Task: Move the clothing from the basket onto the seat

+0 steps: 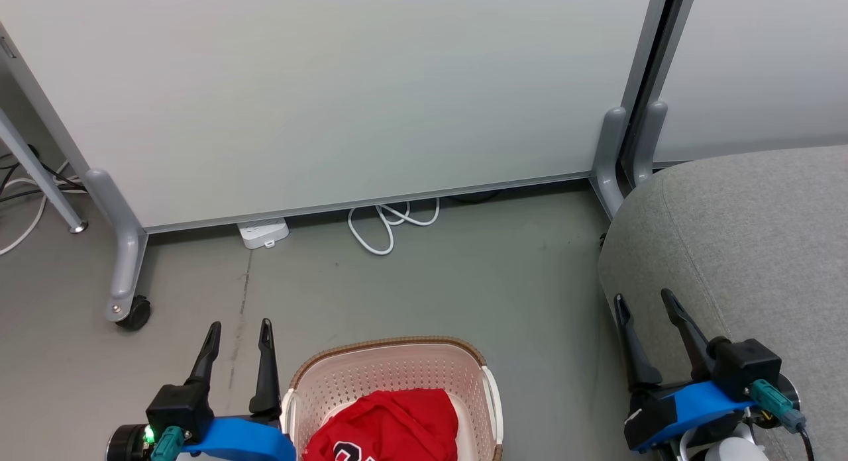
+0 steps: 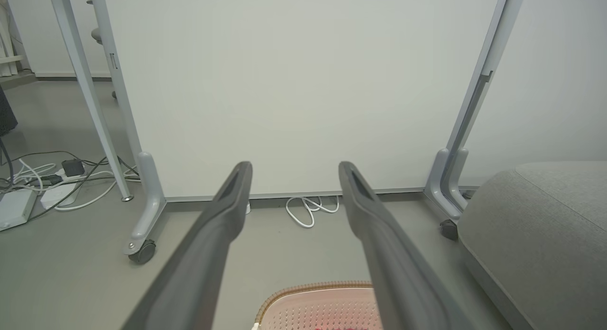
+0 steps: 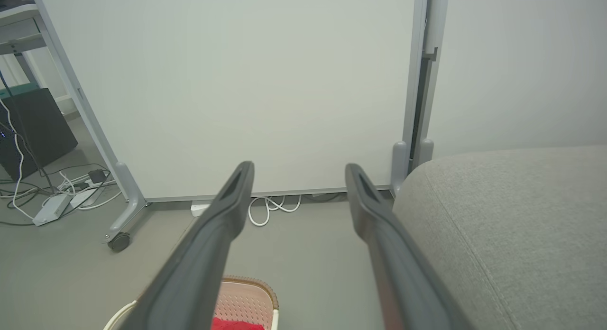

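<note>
Both jaws stand open and empty; red clothing (image 1: 391,424) lies in the basket (image 1: 397,368) at bottom centre, seat (image 1: 748,249) at right.

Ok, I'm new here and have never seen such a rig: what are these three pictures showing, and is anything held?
This is a wheeled robot with two arms, each ending in a two-fingered gripper. The head view looks down from its head: left gripper at lower left, right gripper at lower right. The two wrist views look along each gripper's own dark fingers. On the floor stands a cream basket with red clothing inside; the grey seat is on the robot's right. Both grippers are open and hold nothing.
</note>
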Controlling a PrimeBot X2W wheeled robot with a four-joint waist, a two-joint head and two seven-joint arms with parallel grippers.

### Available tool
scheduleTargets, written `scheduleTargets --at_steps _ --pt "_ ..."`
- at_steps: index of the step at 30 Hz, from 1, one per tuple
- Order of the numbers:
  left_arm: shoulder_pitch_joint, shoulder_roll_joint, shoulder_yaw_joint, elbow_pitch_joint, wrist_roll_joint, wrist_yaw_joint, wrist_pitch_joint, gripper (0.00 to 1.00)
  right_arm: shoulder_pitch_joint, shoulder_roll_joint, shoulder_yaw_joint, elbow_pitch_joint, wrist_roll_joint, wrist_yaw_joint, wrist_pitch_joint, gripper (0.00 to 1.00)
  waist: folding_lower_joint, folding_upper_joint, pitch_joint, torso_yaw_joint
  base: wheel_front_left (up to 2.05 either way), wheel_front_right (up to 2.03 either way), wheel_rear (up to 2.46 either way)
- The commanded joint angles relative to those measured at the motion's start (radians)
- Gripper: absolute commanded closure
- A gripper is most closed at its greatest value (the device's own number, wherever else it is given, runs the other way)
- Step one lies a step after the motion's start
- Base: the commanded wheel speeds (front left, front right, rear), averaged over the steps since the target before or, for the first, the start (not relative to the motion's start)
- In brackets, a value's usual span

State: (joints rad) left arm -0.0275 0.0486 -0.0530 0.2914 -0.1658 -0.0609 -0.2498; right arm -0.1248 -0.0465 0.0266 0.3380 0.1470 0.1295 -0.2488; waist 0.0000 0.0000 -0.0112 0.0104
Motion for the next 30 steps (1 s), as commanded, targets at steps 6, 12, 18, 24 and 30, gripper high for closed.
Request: scheduleTargets --at_steps 6,12,18,24,30 --pt "-0.004 0.003 -0.009 0.003 0.047 0.005 -0.018 0.0 -0.015 -0.007 0.006 0.004 -0.05 0.001 -0.016 0.0 0.0 0.0 0.0 -0.001 0.0 0.0 0.0" --pt "-0.002 0.003 -0.01 0.003 0.039 0.006 -0.017 0.0 -0.012 -0.006 0.004 0.005 -0.045 0.001 -0.015 0.0 0.0 0.0 0.001 -0.002 0.0 0.0 0.0" --pt "0.0 0.003 -0.013 0.009 0.033 0.003 -0.017 0.0 -0.01 -0.006 0.004 0.0 -0.04 0.001 -0.015 0.0 0.0 0.0 0.005 -0.001 0.0 0.0 0.0" --pt "-0.078 0.039 -0.043 0.099 0.041 -0.026 0.01 0.0 -0.067 -0.006 0.041 -0.034 -0.017 0.001 -0.015 0.0 0.0 0.0 0.119 -0.048 0.0 0.0 0.0" --pt "-0.221 0.085 -0.084 0.186 0.049 -0.051 0.072 0.0 -0.167 -0.005 0.076 -0.087 -0.003 0.001 -0.016 0.0 0.0 0.0 0.327 -0.135 0.0 0.0 0.0"
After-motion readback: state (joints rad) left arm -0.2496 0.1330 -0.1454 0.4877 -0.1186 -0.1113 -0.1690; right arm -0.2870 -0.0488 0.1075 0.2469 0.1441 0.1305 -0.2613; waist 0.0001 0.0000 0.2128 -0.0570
